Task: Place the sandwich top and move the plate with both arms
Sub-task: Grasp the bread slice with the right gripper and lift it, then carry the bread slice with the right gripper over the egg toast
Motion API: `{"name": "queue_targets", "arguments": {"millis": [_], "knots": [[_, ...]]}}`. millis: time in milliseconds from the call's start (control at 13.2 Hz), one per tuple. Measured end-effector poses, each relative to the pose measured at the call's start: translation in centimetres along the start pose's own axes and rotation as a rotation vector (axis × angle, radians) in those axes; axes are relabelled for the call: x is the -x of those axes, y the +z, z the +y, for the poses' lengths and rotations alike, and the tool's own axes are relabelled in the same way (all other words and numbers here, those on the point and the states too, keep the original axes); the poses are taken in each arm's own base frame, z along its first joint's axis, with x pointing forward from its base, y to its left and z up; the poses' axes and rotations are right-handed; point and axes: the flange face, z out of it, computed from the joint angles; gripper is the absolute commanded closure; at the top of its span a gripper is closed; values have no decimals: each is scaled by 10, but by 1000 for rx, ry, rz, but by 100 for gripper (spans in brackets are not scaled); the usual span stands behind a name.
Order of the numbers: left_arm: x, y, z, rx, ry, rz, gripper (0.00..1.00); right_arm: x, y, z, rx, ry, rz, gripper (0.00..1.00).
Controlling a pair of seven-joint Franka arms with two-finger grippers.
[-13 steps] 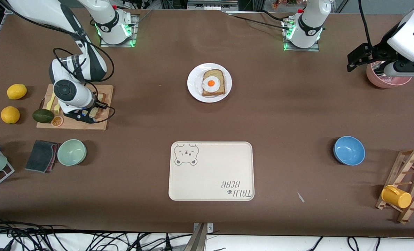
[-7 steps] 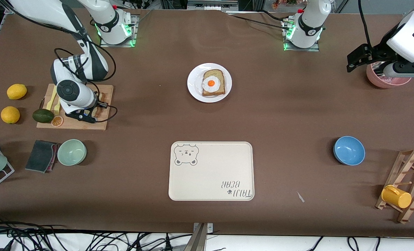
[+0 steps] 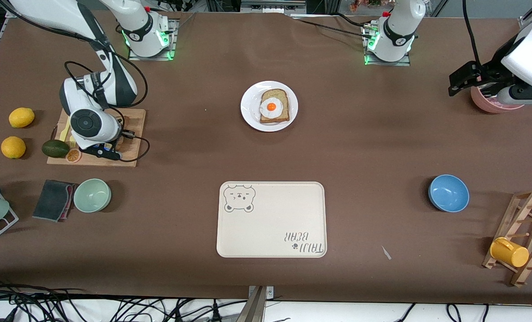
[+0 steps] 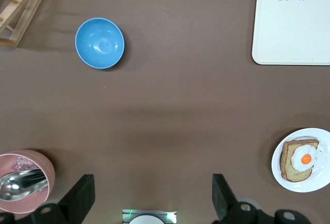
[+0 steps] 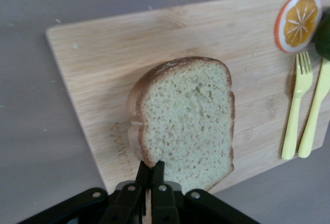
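Brown table, two white jointed Franka arms w/ black grippers.

Cream rectangular tray with bear drawing sits nearer the front camera than the small round white plate, which lies mid-table and carries a bread slice with fried egg.

Wooden cutting board at right arm's end of table. On it: sandwich top, a plain speckled tan wholegrain slice w/ brown crust; also orange half and yellow plastic fork.

Right gripper is down at the slice's edge, fingers clenched together on it. Slice looks pinched at the crust, though whether it has left the board is hard to say from the wrist view.

Left gripper hangs high above the table near the pink bowl with spoon, jaws spread wide, empty. Waiting.

Step in hand, as I judge it: pickup of sandwich top, grip just made.

Next move calls for: lift clear of board, carry over to the plate, lay slice square on the egg. Thin edge grip, so slice may droop or slip.
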Motion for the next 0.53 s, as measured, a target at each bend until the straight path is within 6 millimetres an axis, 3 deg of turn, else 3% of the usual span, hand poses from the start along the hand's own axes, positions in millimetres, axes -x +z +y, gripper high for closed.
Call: {"name": "queue_targets", "arguments": {"millis": [380,531], "knots": [[0,-2,1,1,1,5,0,4,-73,-46,17,-69,32,100],[0,-3,1,1,1,7,0,14,-103,-75,-49,-91,48,100]]}}
